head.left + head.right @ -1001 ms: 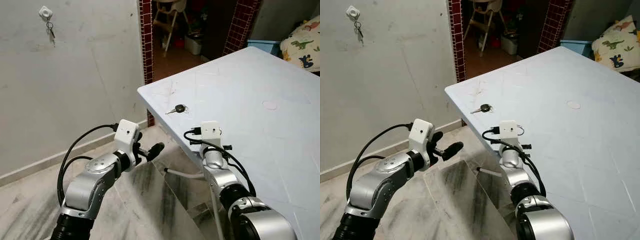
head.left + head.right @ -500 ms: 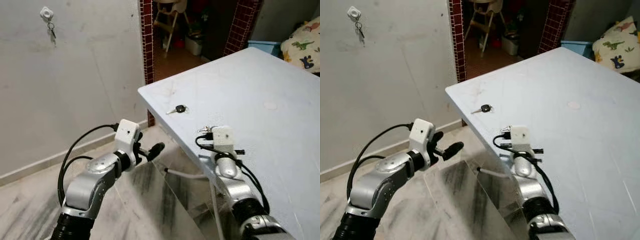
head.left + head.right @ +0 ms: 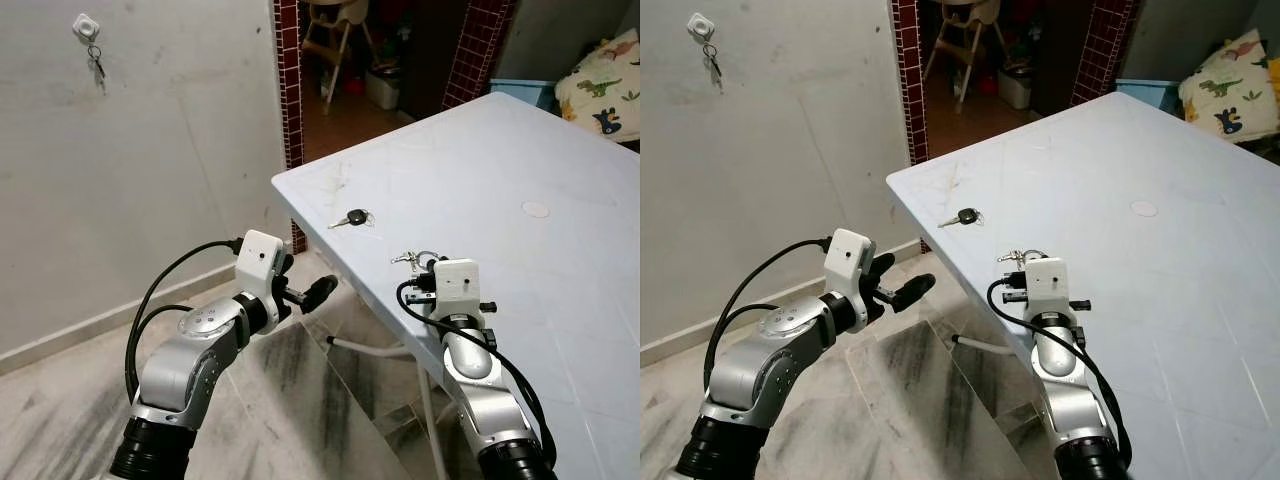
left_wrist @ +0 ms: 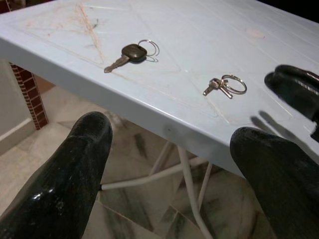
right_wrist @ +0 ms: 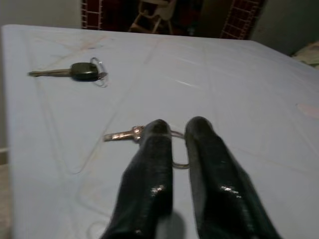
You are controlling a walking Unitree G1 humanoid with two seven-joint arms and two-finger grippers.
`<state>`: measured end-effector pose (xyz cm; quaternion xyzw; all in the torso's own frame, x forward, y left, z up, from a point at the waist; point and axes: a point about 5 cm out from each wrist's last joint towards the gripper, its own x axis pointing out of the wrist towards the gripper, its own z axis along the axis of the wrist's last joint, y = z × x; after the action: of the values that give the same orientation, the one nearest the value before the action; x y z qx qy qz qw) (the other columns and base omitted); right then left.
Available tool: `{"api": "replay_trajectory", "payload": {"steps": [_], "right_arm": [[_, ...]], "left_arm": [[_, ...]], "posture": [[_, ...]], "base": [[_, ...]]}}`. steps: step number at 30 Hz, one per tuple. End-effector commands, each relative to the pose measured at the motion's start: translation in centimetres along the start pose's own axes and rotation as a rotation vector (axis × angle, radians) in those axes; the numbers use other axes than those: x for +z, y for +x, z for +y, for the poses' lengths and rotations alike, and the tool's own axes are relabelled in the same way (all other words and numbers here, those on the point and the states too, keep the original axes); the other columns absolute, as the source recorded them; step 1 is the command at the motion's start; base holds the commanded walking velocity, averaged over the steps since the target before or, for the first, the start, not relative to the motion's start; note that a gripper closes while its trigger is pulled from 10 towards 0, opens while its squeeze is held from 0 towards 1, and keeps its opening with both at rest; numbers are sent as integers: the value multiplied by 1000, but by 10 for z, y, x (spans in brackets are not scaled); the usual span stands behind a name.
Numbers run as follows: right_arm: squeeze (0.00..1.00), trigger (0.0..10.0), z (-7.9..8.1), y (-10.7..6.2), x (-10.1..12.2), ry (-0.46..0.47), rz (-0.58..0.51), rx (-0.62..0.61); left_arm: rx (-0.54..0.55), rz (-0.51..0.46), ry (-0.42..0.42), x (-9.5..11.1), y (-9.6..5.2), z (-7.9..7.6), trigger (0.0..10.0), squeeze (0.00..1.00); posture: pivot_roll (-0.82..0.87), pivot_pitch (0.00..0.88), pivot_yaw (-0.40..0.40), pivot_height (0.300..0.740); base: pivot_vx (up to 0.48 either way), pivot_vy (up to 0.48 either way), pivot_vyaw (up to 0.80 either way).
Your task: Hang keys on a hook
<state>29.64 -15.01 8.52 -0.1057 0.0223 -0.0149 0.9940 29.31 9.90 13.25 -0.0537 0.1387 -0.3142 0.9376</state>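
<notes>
A small bunch of keys on a ring (image 3: 410, 257) lies near the front edge of the pale blue table (image 3: 520, 160). My right gripper (image 5: 178, 124) hovers just beside that ring, fingers nearly together, not touching it. The small keys (image 5: 122, 135) stick out beside one finger. Farther back lies a black-headed key (image 3: 352, 217). My left gripper (image 3: 308, 287) hangs open off the table's corner, above the floor, with nothing in it. High on the wall, a white hook (image 3: 86, 25) holds another set of keys (image 3: 97, 66).
The grey wall (image 3: 170, 150) stands to my left, with a red-tiled doorway (image 3: 290, 70) and a high chair (image 3: 335, 25) behind it. A blue bin (image 3: 520, 90) and a dinosaur-print cushion (image 3: 605, 85) sit past the table. White table legs (image 3: 370, 348) stand on the marble floor.
My right arm has lifted and drawn back to the right, its fingers now clear of the small key ring. The left arm has edged slightly towards the table corner.
</notes>
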Motion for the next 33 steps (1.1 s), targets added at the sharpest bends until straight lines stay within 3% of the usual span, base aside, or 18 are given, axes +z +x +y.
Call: {"api": "replay_trajectory", "payload": {"steps": [1,8,25,33], "right_arm": [[1000,10000,6,-8,3,2,0,40],[1000,10000,11,-17,5,-7,13,78],[1000,10000,12,-20,7,-17,42,98],[1000,10000,11,-21,6,-22,52,95]], "left_arm": [[1,-7,-3,-2,-2,4,10000,0],[-9,-14,-11,-3,-1,2,10000,0],[5,-2,-18,-5,1,1,10000,0],[2,-2,-23,-6,1,0,10000,0]], "posture": [[111,0,25,740],[104,0,24,740],[100,0,21,740],[102,0,20,740]], "base": [[0,0,0],[316,0,0],[418,0,0],[0,0,0]]}}
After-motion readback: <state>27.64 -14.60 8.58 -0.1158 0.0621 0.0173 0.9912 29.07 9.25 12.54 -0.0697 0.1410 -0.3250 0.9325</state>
